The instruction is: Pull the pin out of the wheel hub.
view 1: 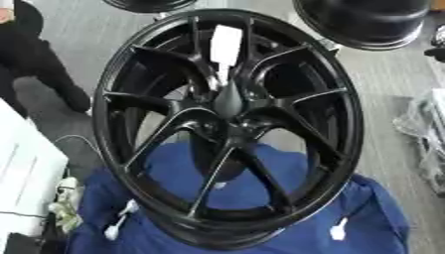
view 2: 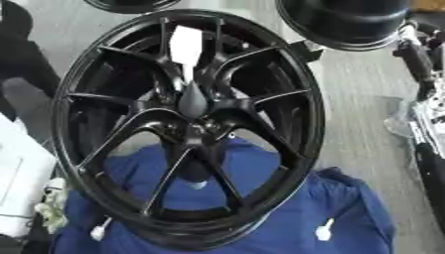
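A black multi-spoke wheel hub (view 1: 130,94) lies tilted on a blue cloth (view 1: 365,223) and fills the middle of both views. A pin rises from its centre: a dark grey teardrop body (view 1: 229,99) topped by a flat white handle (view 1: 226,47). The pin's lower end sits in the centre bore among the spokes. My left hand doesn't show. In the right eye view my black, silver-jointed right gripper (view 2: 417,59) runs down the right edge, well clear of the wheel.
Two more black wheels lie at the top, one at the right (view 1: 369,22) and one at the left (view 1: 148,5). A white box (view 1: 26,168) stands at the left edge. Clear plastic wrap (view 1: 426,134) lies at the right. Small white clips (view 1: 337,230) sit on the cloth.
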Controlling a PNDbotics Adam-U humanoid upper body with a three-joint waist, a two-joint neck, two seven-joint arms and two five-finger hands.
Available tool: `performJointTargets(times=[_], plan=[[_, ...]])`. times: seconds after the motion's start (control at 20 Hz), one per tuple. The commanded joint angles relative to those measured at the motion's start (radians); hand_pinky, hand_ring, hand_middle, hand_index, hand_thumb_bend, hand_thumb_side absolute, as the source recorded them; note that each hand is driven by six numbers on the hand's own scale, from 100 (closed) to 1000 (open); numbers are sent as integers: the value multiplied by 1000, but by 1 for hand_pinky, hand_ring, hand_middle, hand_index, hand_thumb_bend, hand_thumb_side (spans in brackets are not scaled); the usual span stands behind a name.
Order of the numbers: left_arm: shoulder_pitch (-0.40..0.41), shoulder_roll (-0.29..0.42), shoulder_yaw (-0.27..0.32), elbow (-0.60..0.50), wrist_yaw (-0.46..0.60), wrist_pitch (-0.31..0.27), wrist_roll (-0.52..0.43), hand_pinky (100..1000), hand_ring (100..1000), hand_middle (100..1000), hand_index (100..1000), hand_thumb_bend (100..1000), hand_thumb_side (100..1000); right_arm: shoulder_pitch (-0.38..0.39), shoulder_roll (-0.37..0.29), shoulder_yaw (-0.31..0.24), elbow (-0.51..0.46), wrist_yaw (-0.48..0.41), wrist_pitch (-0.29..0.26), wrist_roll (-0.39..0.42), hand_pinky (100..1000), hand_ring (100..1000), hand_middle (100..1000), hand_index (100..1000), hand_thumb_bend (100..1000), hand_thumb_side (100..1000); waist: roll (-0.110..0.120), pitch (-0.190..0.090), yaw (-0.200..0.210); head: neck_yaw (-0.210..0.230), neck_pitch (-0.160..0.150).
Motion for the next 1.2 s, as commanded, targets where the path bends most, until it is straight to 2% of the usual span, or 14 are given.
performJointTargets(times=[0.05,0.15,0.4,0.75,1.2], plan=[[-58,-23,-15,-9,-46,21,-134,836,803,776,835,100,695,-3,-46,-5,-2,6,2,1,812,602,549,807,100,538,7,-26,0,-21,0],[-92,-45,-43,-9,-74,29,-174,839,807,776,841,100,747,-2,-47,-5,0,6,2,1,812,603,549,807,100,538,7,-27,-2,-39,-2],[-151,-95,-111,26,-130,30,-186,840,809,778,844,100,772,-2,-47,-2,4,6,1,3,811,603,549,807,100,536,4,-27,-14,-83,-12],[-197,-148,-161,87,-184,8,-187,846,817,787,859,100,780,-2,-46,0,10,3,1,4,811,603,550,807,100,537,-4,-21,-21,-89,-20],[-274,-256,-204,228,-305,-63,-187,889,844,785,831,100,602,-8,-42,7,13,2,2,10,811,603,551,807,100,539,-7,-18,-22,-48,-26]])
